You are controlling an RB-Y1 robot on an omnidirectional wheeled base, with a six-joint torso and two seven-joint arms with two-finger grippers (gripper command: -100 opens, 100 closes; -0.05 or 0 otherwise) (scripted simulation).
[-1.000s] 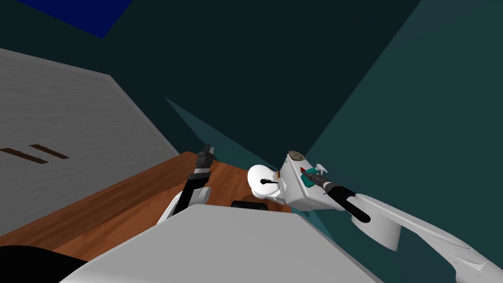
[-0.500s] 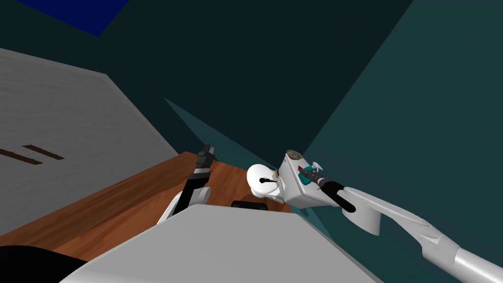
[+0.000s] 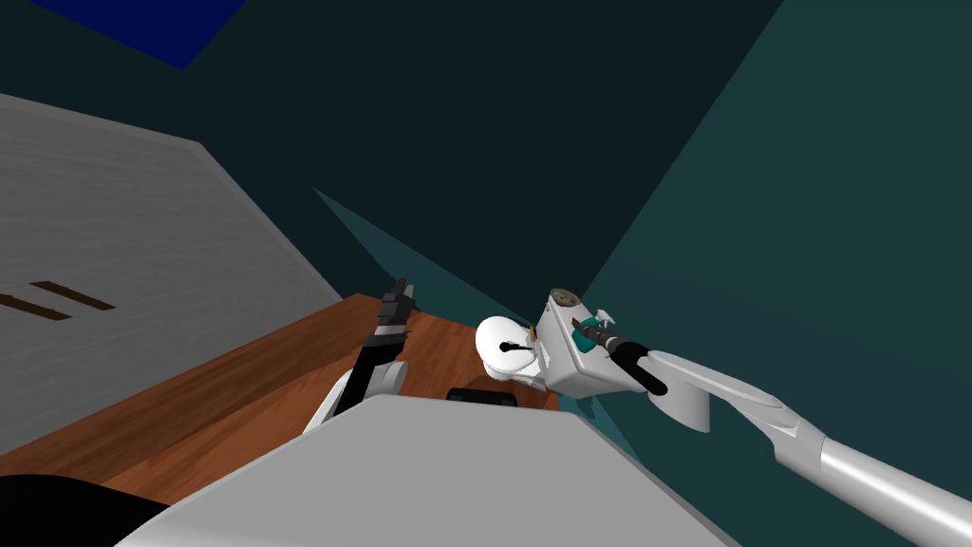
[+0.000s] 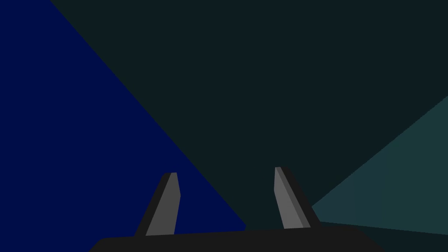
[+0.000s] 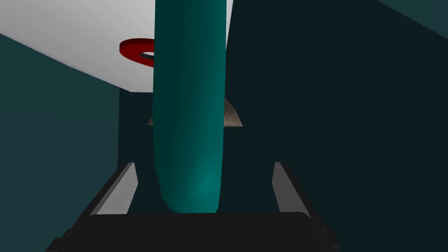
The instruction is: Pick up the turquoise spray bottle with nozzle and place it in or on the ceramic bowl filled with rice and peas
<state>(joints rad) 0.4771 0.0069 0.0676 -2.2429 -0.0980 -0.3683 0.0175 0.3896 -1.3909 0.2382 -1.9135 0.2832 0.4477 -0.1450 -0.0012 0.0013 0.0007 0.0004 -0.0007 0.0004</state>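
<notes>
Our right hand [image 5: 203, 165] holds its 2 fingers [image 5: 124, 186] apart, the teal bottle [image 5: 188, 109] between them touching neither; our left hand [image 4: 225, 171] has fingers apart too.

The right arm [image 3: 759, 408] is a smooth, light grey tube that widens into a white shell and ends in a black wrist. The left arm [image 3: 378, 353] is black and ribbed, with white shells. The left gripper [image 4: 225, 175] and the right gripper [image 5: 204, 168] each have two thin grey blades on a black box.
</notes>
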